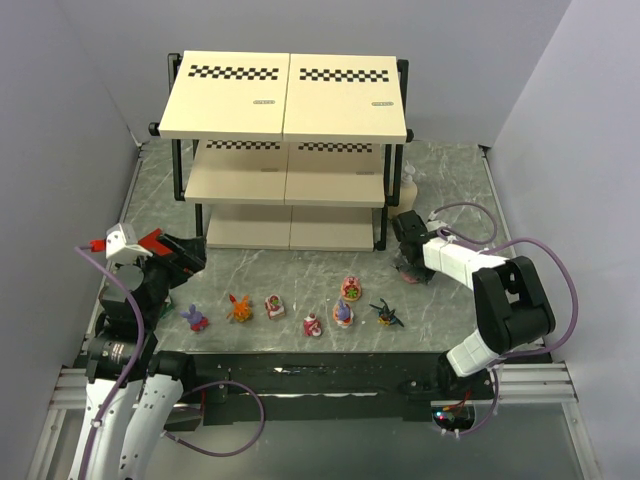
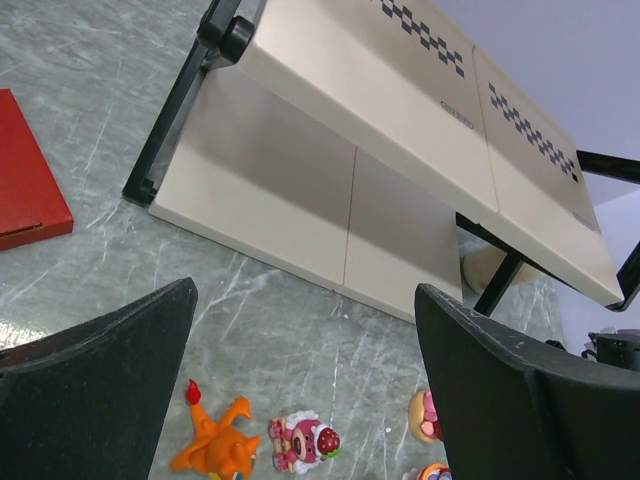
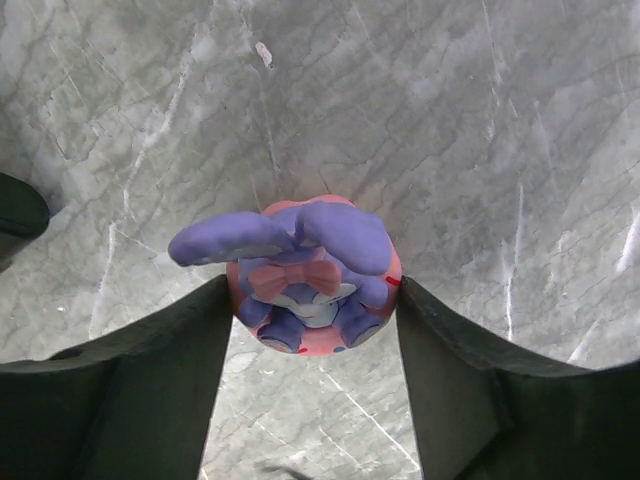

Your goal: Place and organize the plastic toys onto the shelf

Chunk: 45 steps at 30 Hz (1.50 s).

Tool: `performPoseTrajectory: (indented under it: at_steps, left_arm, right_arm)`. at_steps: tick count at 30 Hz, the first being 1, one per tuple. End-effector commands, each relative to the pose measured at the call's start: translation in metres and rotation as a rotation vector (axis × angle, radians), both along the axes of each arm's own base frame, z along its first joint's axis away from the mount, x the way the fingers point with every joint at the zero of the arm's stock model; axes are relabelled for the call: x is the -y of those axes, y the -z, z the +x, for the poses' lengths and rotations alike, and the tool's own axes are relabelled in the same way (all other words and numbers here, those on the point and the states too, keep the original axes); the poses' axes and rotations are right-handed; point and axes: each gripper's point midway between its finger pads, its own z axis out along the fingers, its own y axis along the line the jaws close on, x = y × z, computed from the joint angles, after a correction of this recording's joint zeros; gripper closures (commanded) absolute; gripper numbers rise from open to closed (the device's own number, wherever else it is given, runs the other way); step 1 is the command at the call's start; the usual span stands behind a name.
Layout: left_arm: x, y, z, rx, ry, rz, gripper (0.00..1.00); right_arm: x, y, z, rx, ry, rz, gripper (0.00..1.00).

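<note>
While left pincer (image 2: 305, 290) wide and empty, right pincer (image 3: 312, 288) snug against both flanks of purple bunny (image 3: 330, 235).

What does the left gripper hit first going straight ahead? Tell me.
Probably the shelf, at a board above the lowest. The left gripper faces it across the table; depth is unclear, so it might touch the table first.

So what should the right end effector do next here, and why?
Probably close fully on the purple bunny before any lift. The right end effector has its fingers tight beside it, one on each side, and the bunny sits on the table. Whether they already grip it is unclear.
</note>
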Motion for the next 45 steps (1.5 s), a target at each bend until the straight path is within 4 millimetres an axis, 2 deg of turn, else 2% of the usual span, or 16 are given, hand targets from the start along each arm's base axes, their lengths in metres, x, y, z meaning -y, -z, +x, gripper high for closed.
performPoseTrajectory:
  at_steps: [1, 3, 4, 7, 9, 23, 33, 34, 36, 37, 39, 40, 41, 42, 43, 45]
  left_arm:
    - [0.0, -0.002, 0.002, 0.019, 0.001, 0.011, 0.04]
    - [0.0, -0.002, 0.001, 0.02, 0.001, 0.011, 0.04]
    - [0.0, -0.002, 0.001, 0.02, -0.001, 0.011, 0.04]
    - [0.0, -0.002, 0.001, 0.019, -0.001, 0.01, 0.04]
    - [0.0, -0.001, 0.002, 0.017, 0.001, 0.011, 0.04]
    - [0.001, 0.004, 0.004, -0.01, 0.002, 0.012, 0.04]
    - [0.0, 0.01, 0.007, -0.048, -0.007, 0.016, 0.03]
    - [-0.001, 0.01, 0.007, -0.049, -0.012, 0.016, 0.04]
    - [-0.002, 0.013, 0.008, -0.061, -0.018, 0.019, 0.04]
    - [-0.003, 0.013, 0.008, -0.064, -0.021, 0.02, 0.04]
    - [-0.003, 0.015, 0.009, -0.075, -0.025, 0.021, 0.04]
    - [-0.004, 0.016, 0.01, -0.079, -0.029, 0.022, 0.04]
    - [-0.004, 0.017, 0.01, -0.084, -0.03, 0.023, 0.04]
    - [-0.004, 0.016, 0.01, -0.085, -0.031, 0.022, 0.04]
    - [-0.005, 0.016, 0.01, -0.087, -0.032, 0.022, 0.04]
    - [-0.005, 0.017, 0.011, -0.092, -0.035, 0.022, 0.04]
  right_arm:
    - [0.004, -0.012, 0.006, 0.045, 0.024, -0.019, 0.47]
    - [0.005, -0.013, 0.004, 0.044, 0.022, -0.025, 0.59]
    - [0.006, -0.016, 0.005, 0.054, 0.021, -0.029, 0.72]
    - [0.008, -0.025, 0.003, 0.075, 0.008, -0.036, 0.93]
    - [0.008, -0.029, 0.0, 0.083, -0.013, -0.035, 1.0]
    - [-0.026, -0.147, -0.017, 0.291, -0.298, 0.052, 1.0]
    - [-0.071, -0.242, -0.023, 0.52, -0.504, 0.134, 1.0]
    - [-0.079, -0.262, -0.022, 0.563, -0.529, 0.15, 1.0]
    - [-0.085, -0.28, -0.021, 0.59, -0.569, 0.141, 1.0]
    - [-0.088, -0.304, -0.022, 0.636, -0.582, 0.15, 1.0]
    - [-0.094, -0.325, -0.022, 0.675, -0.626, 0.143, 1.0]
    - [-0.096, -0.349, -0.023, 0.731, -0.633, 0.157, 1.0]
    - [-0.099, -0.361, -0.023, 0.76, -0.65, 0.161, 1.0]
    - [-0.099, -0.371, -0.022, 0.78, -0.664, 0.142, 1.0]
    - [-0.095, -0.395, -0.021, 0.835, -0.648, 0.142, 1.0]
    - [-0.095, -0.412, -0.014, 0.869, -0.654, 0.106, 1.0]
